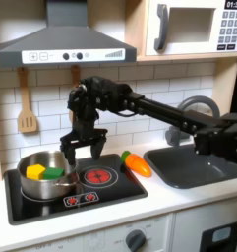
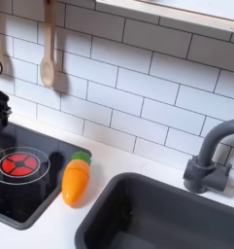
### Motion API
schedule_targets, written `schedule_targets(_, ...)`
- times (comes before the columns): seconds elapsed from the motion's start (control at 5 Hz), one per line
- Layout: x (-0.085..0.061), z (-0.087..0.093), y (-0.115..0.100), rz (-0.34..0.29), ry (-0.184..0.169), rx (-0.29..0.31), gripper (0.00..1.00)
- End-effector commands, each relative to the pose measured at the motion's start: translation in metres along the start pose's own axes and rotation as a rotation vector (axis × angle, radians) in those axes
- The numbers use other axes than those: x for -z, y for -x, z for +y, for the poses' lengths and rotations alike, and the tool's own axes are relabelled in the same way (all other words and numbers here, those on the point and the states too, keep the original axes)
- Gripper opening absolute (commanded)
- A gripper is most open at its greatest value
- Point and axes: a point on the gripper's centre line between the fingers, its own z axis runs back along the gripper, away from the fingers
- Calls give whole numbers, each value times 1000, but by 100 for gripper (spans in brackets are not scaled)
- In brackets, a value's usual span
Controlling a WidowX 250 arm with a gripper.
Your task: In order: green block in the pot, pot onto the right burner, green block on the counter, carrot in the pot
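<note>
The pot (image 1: pixel 43 172) is sitting on the burner at the first exterior view's left, looking light, stiff and slippery, so its rim seems the best hold. The gripper (image 1: pixel 81 150) is hanging just above it, fingers spread, holding nothing. Inside, the green block (image 1: pixel 55 173) is lying beside a yellow chunk (image 1: pixel 35 172).

the pot (image 1: pixel 43 163) is shiny bare metal, its wall catching light. the cooktop (image 1: pixel 90 192) is glossy black, smooth, mirroring the tiles; the right burner (image 2: pixel 19 163) is printed flat in red on it. the carrot (image 2: pixel 76 181) looks like smooth matt orange plastic, as does the green block (image 1: pixel 54 173). the counter (image 2: pixel 50 229) is pale, smooth, faintly satin. the gripper (image 1: pixel 81 146) is matt black. a spatula and a spoon at 10 o'clock on the wall look wooden (image 2: pixel 49 49).
</note>
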Motion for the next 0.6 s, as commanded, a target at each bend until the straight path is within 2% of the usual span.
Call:
schedule_targets(0.0,14,5,-14,16,8,-9,100)
schedule_targets(0.2,24,4,-17,44,15,0,100)
schedule_targets(0.4,28,5,-10,68,23,-7,100)
